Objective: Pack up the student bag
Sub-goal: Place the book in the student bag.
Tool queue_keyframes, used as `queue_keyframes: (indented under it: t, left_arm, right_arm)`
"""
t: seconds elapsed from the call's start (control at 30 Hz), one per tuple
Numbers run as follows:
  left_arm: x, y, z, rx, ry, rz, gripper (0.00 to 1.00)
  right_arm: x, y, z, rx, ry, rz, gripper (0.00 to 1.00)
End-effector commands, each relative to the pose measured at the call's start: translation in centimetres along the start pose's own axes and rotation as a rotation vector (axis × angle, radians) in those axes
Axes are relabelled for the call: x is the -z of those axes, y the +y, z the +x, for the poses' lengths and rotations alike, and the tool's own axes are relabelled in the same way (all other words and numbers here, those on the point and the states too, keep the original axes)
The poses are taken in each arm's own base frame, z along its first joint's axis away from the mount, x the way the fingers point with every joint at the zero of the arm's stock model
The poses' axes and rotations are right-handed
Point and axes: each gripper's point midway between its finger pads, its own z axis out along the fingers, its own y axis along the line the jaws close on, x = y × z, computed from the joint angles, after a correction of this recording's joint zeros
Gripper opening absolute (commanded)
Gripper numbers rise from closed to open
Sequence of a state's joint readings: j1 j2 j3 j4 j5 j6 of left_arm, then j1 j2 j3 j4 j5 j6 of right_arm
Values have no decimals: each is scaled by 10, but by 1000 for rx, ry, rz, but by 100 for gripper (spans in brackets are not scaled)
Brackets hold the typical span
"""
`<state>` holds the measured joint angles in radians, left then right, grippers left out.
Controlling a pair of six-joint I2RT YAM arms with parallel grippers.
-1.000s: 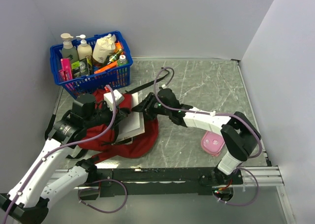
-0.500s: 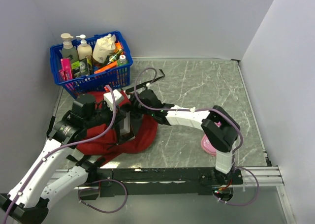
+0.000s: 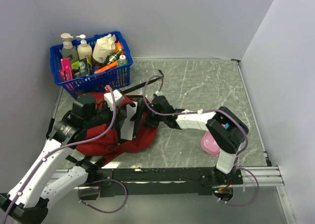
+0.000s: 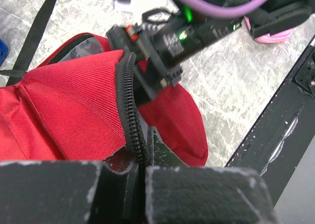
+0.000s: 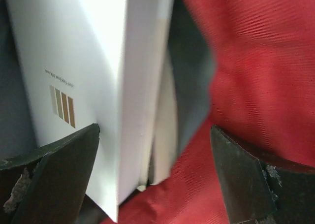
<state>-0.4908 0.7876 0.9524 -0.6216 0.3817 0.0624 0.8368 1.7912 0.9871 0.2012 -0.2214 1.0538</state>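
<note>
The right gripper [image 5: 155,150] had just thrown its jaws wide and let go of the white book [image 5: 98,86], which stood edge-up in the mouth of the student bag [image 3: 106,138]; one item packed, I judged. The left gripper [image 4: 142,162] kept its jaws pinched on the zipper edge [image 4: 129,111]. Dark red and slumped, the bag lay on the tabletop [image 3: 206,91], just in front of the blue basket [image 3: 93,76]
</note>
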Motion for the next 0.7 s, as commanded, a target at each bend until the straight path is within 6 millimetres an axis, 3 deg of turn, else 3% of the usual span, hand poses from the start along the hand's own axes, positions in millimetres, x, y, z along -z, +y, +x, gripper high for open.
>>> queue_keyframes:
  t: [0.0, 0.1, 0.17, 0.27, 0.3, 0.33, 0.4, 0.67]
  left_arm:
    - [6, -16, -38, -48, -140, 73, 1]
    - [7, -16, -39, -49, -137, 72, 1]
    - [6, -16, -38, -53, -137, 73, 1]
    - [6, -15, -37, -51, -142, 70, 1]
    - [6, -16, -36, -51, -140, 73, 1]
    - [6, -16, -36, -50, -139, 73, 1]
    - [7, -15, -36, -53, -140, 68, 1]
    - [7, -17, -35, -49, -145, 76, 1]
  right_arm:
    - [12, 4, -18, -2, -49, -52, 100]
    - [14, 18, -25, 33, -60, -78, 98]
    - [16, 22, -29, 48, -77, -79, 90]
    - [16, 25, -32, 52, -85, -76, 55]
    - [16, 24, -33, 49, -87, -75, 38]
    - [15, 24, -33, 44, -88, -78, 30]
    - [15, 27, -33, 42, -87, -91, 26]
    - [5, 48, -28, 30, -52, -177, 25]
